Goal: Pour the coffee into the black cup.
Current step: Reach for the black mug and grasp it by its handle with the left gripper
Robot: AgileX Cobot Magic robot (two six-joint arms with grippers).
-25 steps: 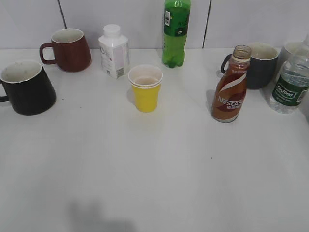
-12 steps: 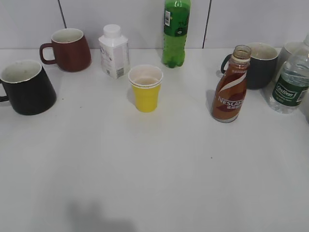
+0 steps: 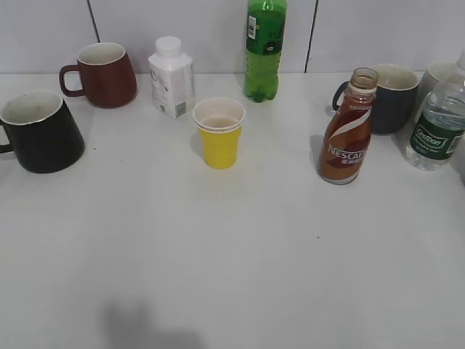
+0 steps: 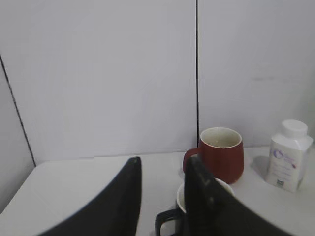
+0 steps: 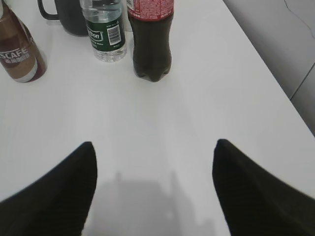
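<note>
- Brown and slim, the Nescafe bottle (image 3: 349,134) holding the coffee stands upright and uncapped, ahead and to the left of our right gripper (image 5: 153,189), with nothing gripping it.
- We see our right gripper spread wide and empty, fingers low over bare table (image 5: 197,98), pointed forward and downward; a water bottle (image 5: 103,30) and a dark cola bottle (image 5: 151,37) stand ahead of it.
- Our left gripper (image 4: 162,196) has its fingers close together with a narrow gap between them, holding nothing that we can see; it points level toward the back wall.
- The black cup (image 3: 40,132) sits just below and ahead of that left gripper, its rim showing beside one finger; the maroon mug (image 4: 219,160) stands farther ahead, a white bottle (image 4: 289,155) off to the right.
- We judge the step in hand to be reaching for the black cup with the left gripper; for the bottle later, swing the right gripper left, keep the fingers wide, and close on the body below the neck.
- We should approach squarely, since a glancing touch could tip the open bottle, and steer clear of the grey mug (image 3: 392,98) behind it.
</note>
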